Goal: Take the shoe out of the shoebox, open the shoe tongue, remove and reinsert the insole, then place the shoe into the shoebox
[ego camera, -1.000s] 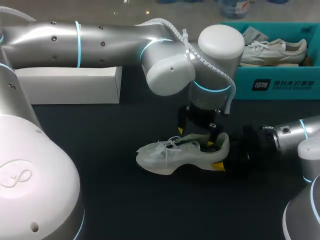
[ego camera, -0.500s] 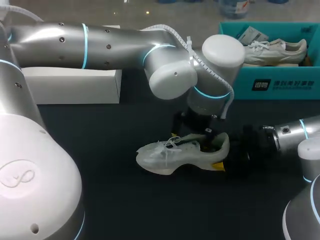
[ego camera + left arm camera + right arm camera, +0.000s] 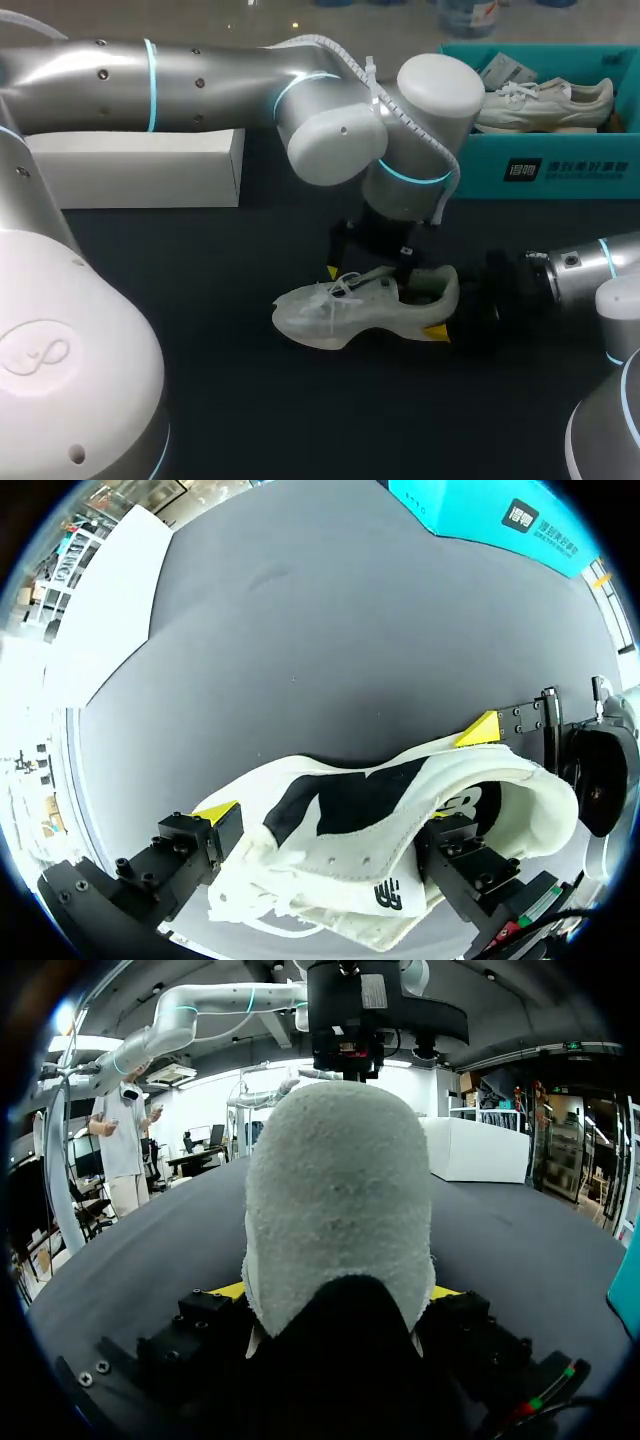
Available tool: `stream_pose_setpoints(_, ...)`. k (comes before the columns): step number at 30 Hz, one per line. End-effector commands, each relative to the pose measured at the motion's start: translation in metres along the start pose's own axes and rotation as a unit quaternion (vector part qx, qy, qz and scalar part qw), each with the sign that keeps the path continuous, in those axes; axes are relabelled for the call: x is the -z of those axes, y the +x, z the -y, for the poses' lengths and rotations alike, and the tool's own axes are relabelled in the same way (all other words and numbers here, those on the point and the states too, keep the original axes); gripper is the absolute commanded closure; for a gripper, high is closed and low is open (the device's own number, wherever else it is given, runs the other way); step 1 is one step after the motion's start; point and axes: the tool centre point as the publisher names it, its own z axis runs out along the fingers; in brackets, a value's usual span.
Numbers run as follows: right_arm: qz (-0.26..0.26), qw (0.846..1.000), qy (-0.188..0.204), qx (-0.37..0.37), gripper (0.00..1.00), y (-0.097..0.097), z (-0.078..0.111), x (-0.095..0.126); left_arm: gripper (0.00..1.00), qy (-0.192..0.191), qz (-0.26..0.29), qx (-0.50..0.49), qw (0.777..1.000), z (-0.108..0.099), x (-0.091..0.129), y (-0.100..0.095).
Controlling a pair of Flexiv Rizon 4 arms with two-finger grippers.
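Observation:
A white shoe (image 3: 335,318) stands upright on the black table, toe to the left. My right gripper (image 3: 442,308) is shut on its heel, with one yellow tip on each side of the heel (image 3: 335,1190) in the right wrist view. My left gripper (image 3: 368,268) hangs over the shoe's laces and tongue. It is open, with its fingers (image 3: 190,840) astride the upper (image 3: 330,875). The dark insole (image 3: 350,800) shows inside the shoe mouth. The teal shoebox (image 3: 560,170) stands at the back right.
A second pale shoe (image 3: 545,100) lies in the teal shoebox. A long white box (image 3: 140,168) lies at the back left, behind my left arm. Bare black tabletop (image 3: 250,400) lies in front of the shoe.
My left gripper has shifted left along the shoe, from over the heel opening to over the laces. The shoe and my right gripper have stayed in place.

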Motion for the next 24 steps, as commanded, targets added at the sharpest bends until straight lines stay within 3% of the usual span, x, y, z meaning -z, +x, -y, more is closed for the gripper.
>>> stream_pose_setpoints(1,0.000,1.000,0.003,-0.001,1.00,0.000,0.003,-0.003,0.00,0.003,-0.012,0.007,1.000,-0.006,0.016,-0.015)
stream_pose_setpoints(9,0.000,1.000,0.003,-0.001,1.00,0.000,0.003,-0.003,0.00,-0.009,-0.032,0.018,0.999,-0.016,0.033,-0.022)
stream_pose_setpoints(13,0.000,1.000,0.003,-0.001,1.00,0.000,0.003,-0.003,0.00,-0.050,-0.047,0.032,0.997,-0.020,0.036,-0.022)
stream_pose_setpoints(18,0.000,1.000,0.003,-0.001,1.00,0.000,0.003,-0.003,0.53,-0.091,-0.047,0.056,0.993,-0.025,0.035,-0.021)
stream_pose_setpoints(24,0.000,1.000,0.003,-0.001,1.00,0.000,0.003,-0.003,0.74,-0.107,-0.054,0.072,0.990,-0.030,0.033,-0.020)
